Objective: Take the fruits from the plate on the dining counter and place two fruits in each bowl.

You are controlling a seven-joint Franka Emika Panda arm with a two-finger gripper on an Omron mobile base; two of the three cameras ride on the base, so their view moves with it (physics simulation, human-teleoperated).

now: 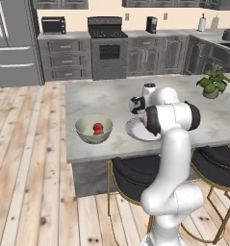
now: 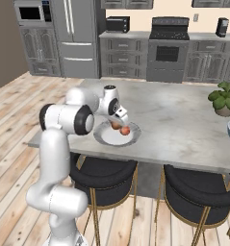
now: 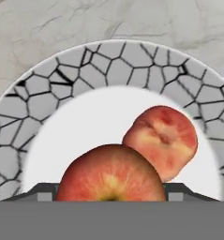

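2 fruits (image 3: pixel 132 161) are touching: the peach on the plate (image 3: pixel 108 65) and the apple gripped between the fingers.

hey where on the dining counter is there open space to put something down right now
Bare stone lies on the dining counter between the plate and the potted plant, and along its far edge toward the stove. It is crowded at the near edge: the beige-grey bowl holding fruit, then the plate with one fruit under the claw and another in its grip.
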